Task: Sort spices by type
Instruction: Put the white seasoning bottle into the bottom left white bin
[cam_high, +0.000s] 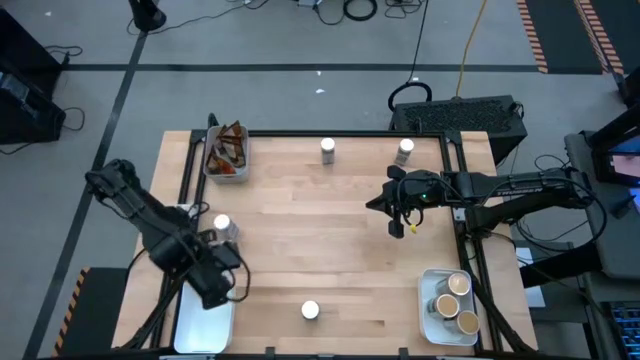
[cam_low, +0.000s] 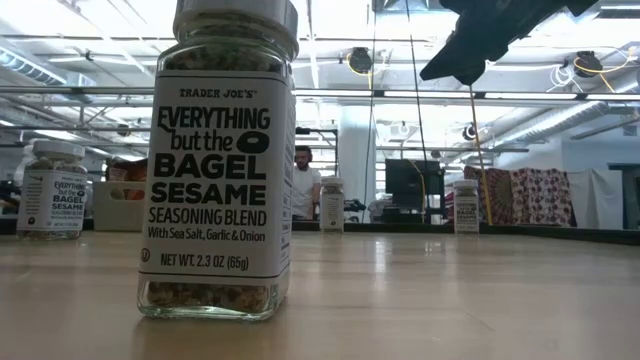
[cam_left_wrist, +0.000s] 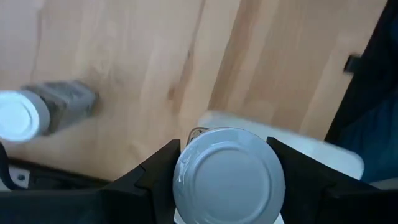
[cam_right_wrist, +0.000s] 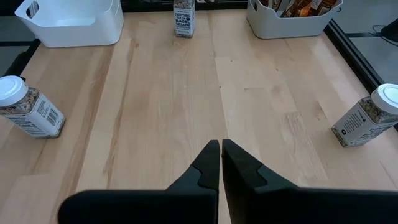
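- White-lidded jar (cam_high: 222, 226) sits between the fingers of the left gripper (cam_high: 218, 240) in the high view, gripped at the near-left part of the table. Just beside and below the gripper lies an empty white tray (cam_high: 205, 318) at the table's near-left corner. Four more white-lidded jars stand loose: one at the left just behind the gripper, one (cam_high: 310, 311) off to the gripper's side at the near edge, two (cam_high: 327, 149) (cam_high: 404, 150) well apart at the far edge. A tray of dark sachets (cam_high: 227, 153) holds the far-left corner; a tray of tan-lidded jars (cam_high: 450, 300) sits at the near right. The right gripper (cam_high: 397, 222) hangs over the middle-right, holding nothing.
- Low view: a seasoning jar (cam_low: 220, 160) fills the foreground; three others stand far off. Which arm hangs at the upper right is settled only by the high view: the right.
- Left wrist view: the held jar's lid (cam_left_wrist: 229, 176) is clamped between both dark fingers (cam_left_wrist: 155, 174), with the white tray's rim (cam_left_wrist: 311, 146) just ahead.
- Right wrist view: its fingers (cam_right_wrist: 211, 165) are pressed together, empty, over bare wood.
- Judged step: carrying a white-lidded jar to the empty tray. Next comes moving over the tray, lowering and releasing upright.
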